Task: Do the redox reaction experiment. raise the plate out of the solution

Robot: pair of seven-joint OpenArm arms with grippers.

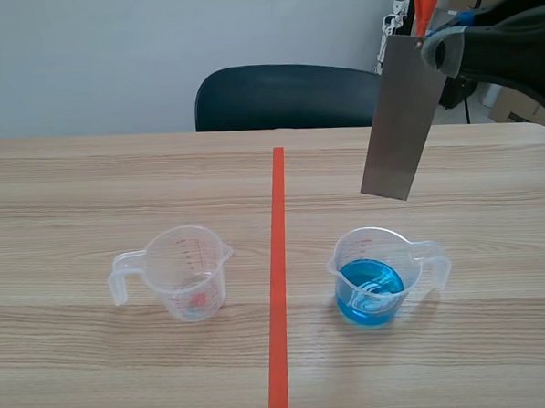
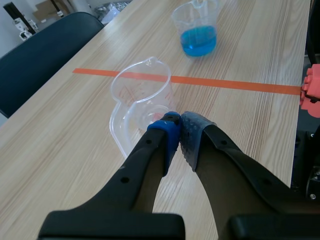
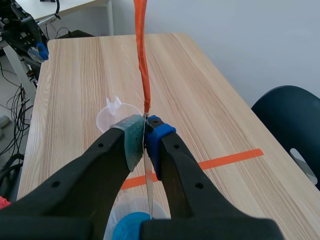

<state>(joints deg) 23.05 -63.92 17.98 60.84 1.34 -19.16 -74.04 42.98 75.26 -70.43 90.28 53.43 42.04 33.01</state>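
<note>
My right gripper [image 1: 429,45] is pinching the top edge of the metal plate [image 1: 401,124], a flat, dull grey, long rectangle with a smooth matte face. It hangs in the air, slightly tilted, above the cup of blue liquid [image 1: 377,276], with its lower edge clear of the rim. That cup is clear plastic, with a handle, a spout and printed marks on its wall.

Across the orange tape line [image 1: 278,277] stands a second cup [image 1: 180,273] of the same shape, clear with red markings. My left gripper [image 2: 179,125] is held well above table height, away from it, dotted tips pressed together on nothing.

The table [image 1: 71,196] is pale wood-grain laminate, streaked with long straight lines. Past its far edge there's a dark chair [image 1: 285,95] with a rounded back, then a plain pale wall [image 1: 109,48].

From my right wrist the plate is only a thin edge between my fingers, with an orange strip [image 3: 141,50] standing up from the pinch. The scene view gives me its broad face. My left wrist view takes in both cups and the tape, but not the plate.
</note>
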